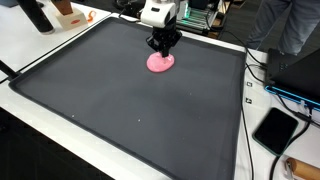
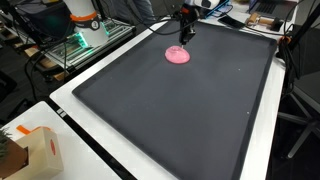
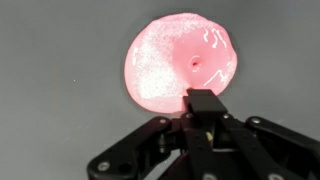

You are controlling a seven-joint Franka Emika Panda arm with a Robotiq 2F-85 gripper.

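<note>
Both exterior views: raised, oblique, mid-distance, looking down across large dark grey rectangular mat [image 1: 120,110] from different corners. Shared ground: mat plus flat pink round disc [image 1: 160,62] near far edge. Wrist view: very close, facing straight down, black gripper [image 3: 205,100] entering from bottom edge, disc filling upper frame.

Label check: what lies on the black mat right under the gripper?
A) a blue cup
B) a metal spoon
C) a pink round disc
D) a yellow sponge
C: a pink round disc lies flat on the black mat just beneath the gripper; the wrist view shows it as translucent pink with a small central dimple.
</note>
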